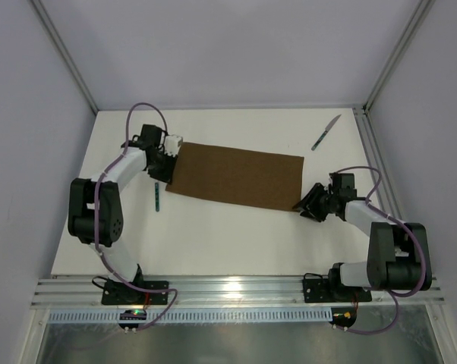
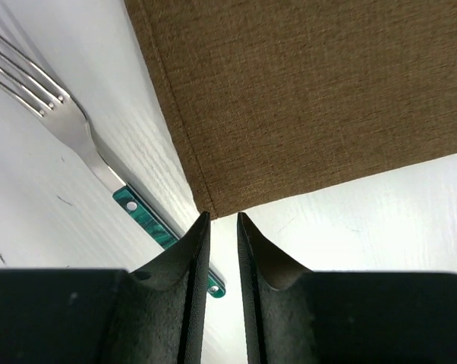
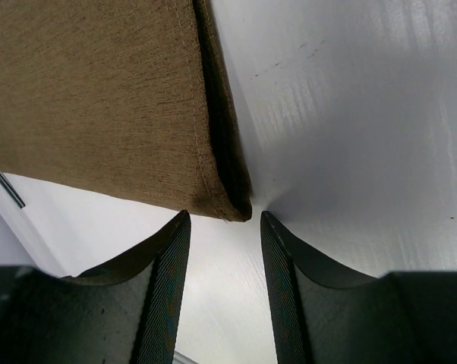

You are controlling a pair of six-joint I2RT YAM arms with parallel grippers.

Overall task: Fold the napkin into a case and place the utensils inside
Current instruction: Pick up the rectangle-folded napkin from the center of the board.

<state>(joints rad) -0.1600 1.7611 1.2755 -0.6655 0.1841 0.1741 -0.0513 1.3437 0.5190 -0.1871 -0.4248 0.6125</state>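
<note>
The brown napkin (image 1: 236, 176) lies flat on the table as a long folded rectangle. My left gripper (image 1: 165, 173) sits at its near left corner, jaws a narrow gap apart with nothing between them (image 2: 223, 216); the napkin's corner (image 2: 289, 98) lies just past the tips. My right gripper (image 1: 305, 205) is at the near right corner, open and empty (image 3: 225, 216), with the doubled napkin edge (image 3: 99, 91) just ahead. The fork (image 1: 158, 196) with a teal handle lies left of the napkin, beside my left fingers (image 2: 77, 133). The knife (image 1: 326, 133) lies at the far right.
A metal frame rail (image 1: 376, 159) borders the white table (image 1: 213, 243) on the right. Purple cables loop over both arms. The slotted rail (image 1: 228, 288) with the arm bases runs along the near edge.
</note>
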